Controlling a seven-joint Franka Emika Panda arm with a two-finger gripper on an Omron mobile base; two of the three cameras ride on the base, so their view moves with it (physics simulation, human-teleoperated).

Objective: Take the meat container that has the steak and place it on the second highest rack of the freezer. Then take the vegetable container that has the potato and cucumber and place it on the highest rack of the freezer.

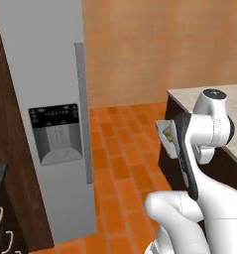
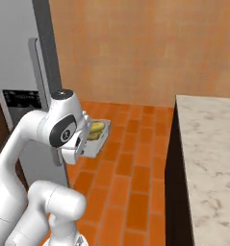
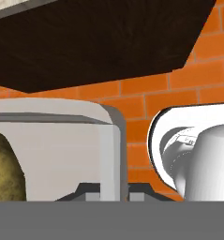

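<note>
Your gripper [image 3: 114, 196] is pinching the rim of the vegetable container [image 2: 96, 139] with the potato [image 3: 5, 166] inside. The freezer [image 1: 45, 114] stands off to your left, door open.

Arm: white, dark-jointed, rising from the base, folded at a bulky near elbow, forearm angled up to a rounded wrist. Hand: carried at mid height, aimed down at the floor. Gripper [image 3: 114, 194]: jaws drawn close, clamped on the wall of the vegetable container [image 2: 98, 139], held aloft; finger tips barely visible in the hand view.
</note>
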